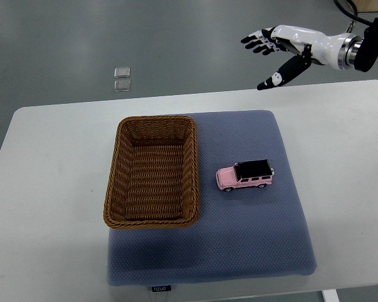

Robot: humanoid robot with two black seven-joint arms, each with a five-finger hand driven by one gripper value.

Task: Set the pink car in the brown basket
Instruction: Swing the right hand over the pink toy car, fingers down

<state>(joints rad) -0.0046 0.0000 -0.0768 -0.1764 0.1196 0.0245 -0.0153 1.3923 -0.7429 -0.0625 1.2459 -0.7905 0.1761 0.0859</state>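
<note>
Nearest to us lies the front edge of a thick blue-grey fabric cushion mat [252,251], with a small dark label [160,289] stitched at its near hem; we cannot read the print on it. The mat rests flat on a white counter [44,207] with rounded corners, and covers most of the middle of it.

On the left part of the mat we see a rectangular brown woven wicker basket [115,189], upright, with its long side running away from us. Its left wall overhangs the mat's edge slightly onto the counter. Nothing lies inside it.

Just to the right of the basket, apart from its wall, stands a small pink toy car with a black roof [244,175]. It sits on its wheels on the mat, side-on to us, with its bonnet pointing left towards the basket. Nothing touches it.

Our right robot hand [278,51], white-shelled with black fingertips, comes in from the upper right edge on a white forearm with a black and metal wrist joint. It hangs above the floor just beyond the counter's far edge, well apart from the car. Its fingers [255,41] are spread and point left, with the thumb [278,77] angled down towards the counter, and it grips nothing.

Beyond the counter, on the grey floor [63,38], lie two small clear square plastic pieces [121,78], one just behind the other.
</note>
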